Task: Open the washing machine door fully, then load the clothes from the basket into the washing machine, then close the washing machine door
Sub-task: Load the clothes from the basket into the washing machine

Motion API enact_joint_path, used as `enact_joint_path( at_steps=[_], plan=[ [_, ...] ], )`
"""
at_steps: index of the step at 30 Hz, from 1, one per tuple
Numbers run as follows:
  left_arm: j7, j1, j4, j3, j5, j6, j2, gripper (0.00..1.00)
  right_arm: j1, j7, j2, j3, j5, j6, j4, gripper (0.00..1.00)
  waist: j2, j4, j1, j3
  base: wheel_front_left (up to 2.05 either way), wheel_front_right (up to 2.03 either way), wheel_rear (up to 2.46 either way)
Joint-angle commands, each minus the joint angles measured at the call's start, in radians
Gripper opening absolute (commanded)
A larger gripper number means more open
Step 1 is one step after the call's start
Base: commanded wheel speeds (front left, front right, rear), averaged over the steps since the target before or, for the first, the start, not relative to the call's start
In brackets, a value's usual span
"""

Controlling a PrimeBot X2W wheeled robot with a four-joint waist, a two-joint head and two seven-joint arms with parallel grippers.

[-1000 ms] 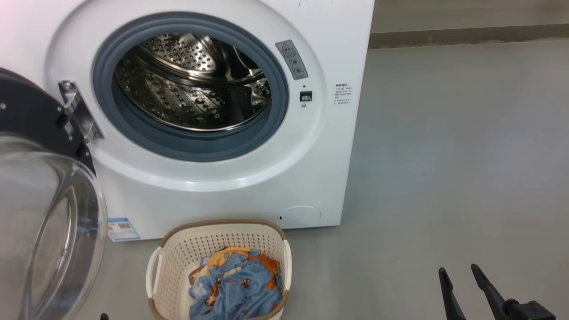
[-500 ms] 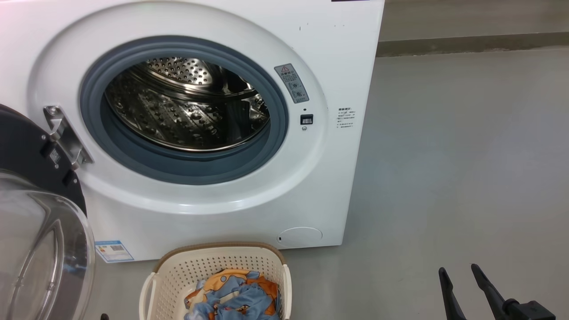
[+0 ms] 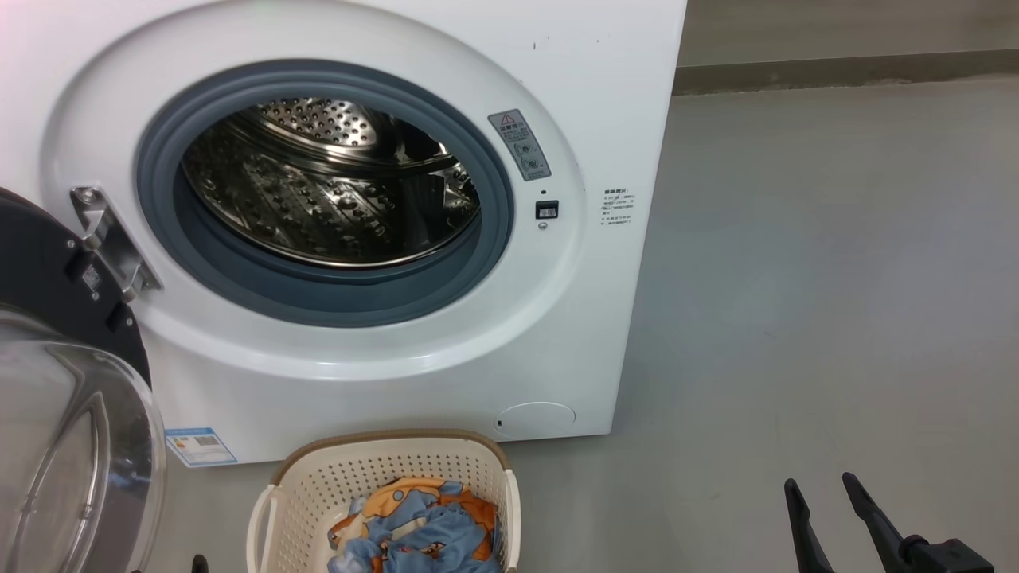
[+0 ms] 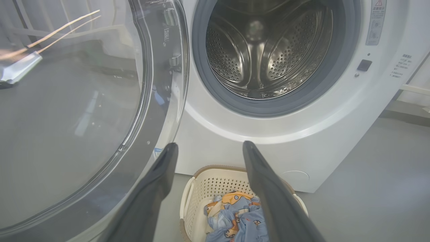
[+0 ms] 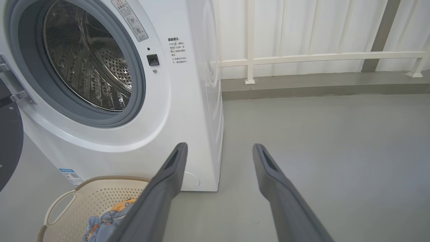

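The washing machine (image 3: 573, 95) stands white, its steel drum (image 3: 326, 183) bare inside the grey gasket. The washing machine door (image 3: 48, 263) hangs swung wide at the left, with its clear glass bowl (image 4: 67, 117) close by my left gripper (image 4: 210, 146). That gripper is open and holds nothing, above the basket (image 4: 215, 181). The basket (image 3: 382, 469) sits on the floor before the machine with the clothes (image 3: 422, 529) in it, light blue and orange. My right gripper (image 3: 820, 485) is open over bare floor to the basket's right, and nothing sits between its fingers (image 5: 174, 168).
Grey floor (image 3: 836, 278) spreads to the machine's right, up to a low kerb (image 5: 319, 89) and a white railing (image 5: 302, 58) before a pale wall. The open door takes up the room at the left of the basket.
The head camera has tilted, so the machine and basket sit lower in the picture than a second ago. Door, basket, clothes and right gripper look unmoved.
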Motion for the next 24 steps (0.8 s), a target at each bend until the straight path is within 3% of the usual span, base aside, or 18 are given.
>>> enact_joint_path(
  at_steps=[1,12,18,24],
  plan=[
    [-0.01,-0.021,-0.028,0.026,0.01,-0.002,0.005,1.0,-0.042,-0.012,-0.006,0.027,-0.005,0.002,-0.027,1.0,-0.0001,-0.002,0.0,0.002,0.0,0.0,0.0],
    [-0.01,-0.071,0.047,-0.065,-0.072,-0.002,0.012,1.0,-0.052,-0.012,-0.002,0.042,-0.01,0.002,-0.035,1.0,-0.0001,-0.032,0.0,0.07,0.0,0.0,0.0],
    [-0.001,-0.149,0.097,-0.171,-0.141,-0.002,0.084,1.0,-0.088,-0.012,0.0,0.057,-0.013,0.002,-0.045,1.0,-0.0001,-0.069,0.0,0.159,0.0,0.0,0.0],
    [0.032,-0.223,0.154,-0.218,-0.19,-0.002,0.129,1.0,-0.121,-0.012,0.001,0.075,0.012,0.002,-0.051,1.0,-0.0001,-0.111,0.0,0.235,0.0,0.0,0.0]
  ],
)
